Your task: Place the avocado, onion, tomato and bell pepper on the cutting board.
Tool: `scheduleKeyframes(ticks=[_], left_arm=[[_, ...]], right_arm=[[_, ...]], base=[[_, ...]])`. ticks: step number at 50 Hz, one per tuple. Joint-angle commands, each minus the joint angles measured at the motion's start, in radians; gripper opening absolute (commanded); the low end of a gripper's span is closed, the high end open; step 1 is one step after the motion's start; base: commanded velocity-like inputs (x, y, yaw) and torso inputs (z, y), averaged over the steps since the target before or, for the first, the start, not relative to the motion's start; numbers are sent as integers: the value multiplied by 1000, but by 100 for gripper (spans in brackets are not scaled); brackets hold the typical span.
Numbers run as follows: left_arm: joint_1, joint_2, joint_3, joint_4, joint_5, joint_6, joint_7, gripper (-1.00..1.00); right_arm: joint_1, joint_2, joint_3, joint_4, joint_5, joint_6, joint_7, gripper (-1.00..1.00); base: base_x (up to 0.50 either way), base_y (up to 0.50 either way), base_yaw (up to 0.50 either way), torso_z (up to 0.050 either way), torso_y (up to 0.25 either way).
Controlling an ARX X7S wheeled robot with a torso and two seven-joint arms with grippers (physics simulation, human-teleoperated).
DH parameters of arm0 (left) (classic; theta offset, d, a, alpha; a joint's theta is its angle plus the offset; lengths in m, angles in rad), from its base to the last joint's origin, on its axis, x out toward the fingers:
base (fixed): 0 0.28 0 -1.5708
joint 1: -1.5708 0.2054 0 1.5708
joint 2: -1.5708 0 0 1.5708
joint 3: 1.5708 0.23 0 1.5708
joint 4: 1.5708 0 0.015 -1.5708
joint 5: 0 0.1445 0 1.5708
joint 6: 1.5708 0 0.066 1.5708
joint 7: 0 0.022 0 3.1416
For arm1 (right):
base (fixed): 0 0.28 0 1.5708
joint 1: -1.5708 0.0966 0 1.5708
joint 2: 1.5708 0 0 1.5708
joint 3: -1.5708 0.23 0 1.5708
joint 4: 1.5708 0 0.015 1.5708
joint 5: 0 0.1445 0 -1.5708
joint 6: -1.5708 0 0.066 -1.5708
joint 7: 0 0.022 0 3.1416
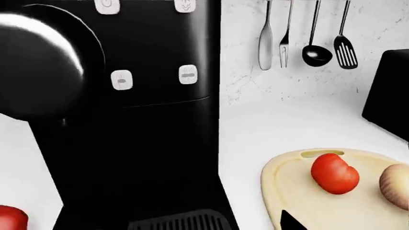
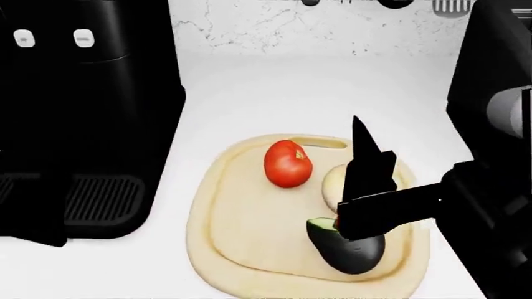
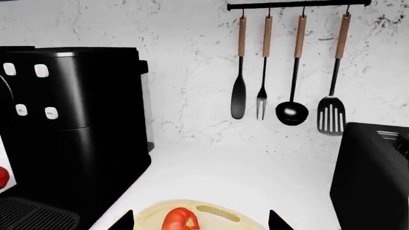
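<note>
- On the pale light-wood cutting board with the raised rim and slot handle (image 2: 241, 237) three things already lie: a lobed deep red tomato near the handle slot, a round pale cream-tan onion (image 2: 331, 185) just beside it, and a halved dark-skinned avocado (image 2: 345, 249) at the near edge.
- Over that board hangs the black right end effector (image 2: 370, 149), above the onion and avocado. The right wrist view shows its fingertips (image 3: 124, 221) spread wide with nothing between them.
- Far off on the white surface (image 2: 316, 93), a sliver of a smooth red bell pepper (image 1: 9, 218) shows at the frame's edge; too little is visible to give its shape.
- That bell pepper lies past the tall black coffee machine (image 2: 83, 112), on the side away from the board, to the robot's left, with the machine standing between it and the board.
- Judged from this, the left arm is nearer, and the carry must go round the machine's front.
- Whether the left end effector is open, I cannot tell.
</note>
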Motion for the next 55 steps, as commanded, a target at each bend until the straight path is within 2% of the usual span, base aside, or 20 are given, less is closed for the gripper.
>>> scheduleKeyframes(ticks=[1,16,25,40,55], left_arm=[[37,-16,-74,7,-71,22,-25,100],[52,-67,-74,-3,-67,49,-10,100],[58,-62,-45,-12,-44,78,9,100],[-7,-46,36,-41,-39,76,1,100],[-6,-48,95,-60,17,120,37,100]], right_arm=[[-43,24,46,-21,9,-16,21,100],[-95,31,55,-32,14,-21,43,100],[-105,29,53,-26,-2,-29,39,100],[-189,-4,39,-28,-154,-73,-53,100],[-265,-19,48,-25,-194,-105,-83,100]], base=[[-82,500,0,0,0],[-140,500,0,0,0],[-142,500,0,0,0],[-18,500,0,0,0],[257,249,0,0,0]])
